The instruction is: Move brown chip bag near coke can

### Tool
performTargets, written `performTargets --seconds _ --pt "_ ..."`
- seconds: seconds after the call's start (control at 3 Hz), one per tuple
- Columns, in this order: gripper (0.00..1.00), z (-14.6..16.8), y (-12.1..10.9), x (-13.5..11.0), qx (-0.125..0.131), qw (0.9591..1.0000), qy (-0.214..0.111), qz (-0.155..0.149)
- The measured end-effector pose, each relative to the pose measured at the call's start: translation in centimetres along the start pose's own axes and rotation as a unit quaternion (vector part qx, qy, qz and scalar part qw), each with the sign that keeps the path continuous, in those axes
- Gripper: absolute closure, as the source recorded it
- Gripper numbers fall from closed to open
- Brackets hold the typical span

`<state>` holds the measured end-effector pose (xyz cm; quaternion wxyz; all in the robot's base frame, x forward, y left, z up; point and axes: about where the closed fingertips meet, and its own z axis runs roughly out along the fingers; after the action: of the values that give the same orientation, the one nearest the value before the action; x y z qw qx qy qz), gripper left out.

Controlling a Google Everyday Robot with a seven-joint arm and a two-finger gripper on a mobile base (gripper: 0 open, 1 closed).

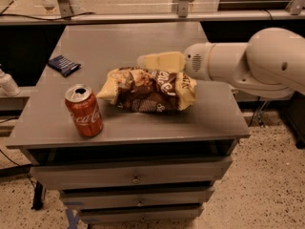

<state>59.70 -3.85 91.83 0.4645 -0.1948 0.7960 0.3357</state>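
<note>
In the camera view, the brown chip bag [147, 89] lies on the tabletop [124, 37] with its long axis running across the picture. Its pale picture-left end is near the coke can [85, 111] without touching it. The can stands upright by the front edge, forward of the bag and to picture-left. The tool [145, 61] reaches in from picture-right, just behind the bag's far edge and parallel to its length. I cannot tell whether it is apart, together or clamped on the foil. The can lies forward and picture-left of the tool, beyond the bag, so any remaining nudge would go that way.
</note>
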Motion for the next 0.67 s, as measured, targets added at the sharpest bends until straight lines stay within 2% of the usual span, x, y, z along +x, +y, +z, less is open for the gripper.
performTargets --seconds 0.33,0.67 --pt "0.00 -4.6 -5.6 -3.4 -0.023 0.9974 -0.068 -0.013" --pt "0.00 -9.8 -9.0 -8.7 -0.011 0.9877 -0.124 -0.095"
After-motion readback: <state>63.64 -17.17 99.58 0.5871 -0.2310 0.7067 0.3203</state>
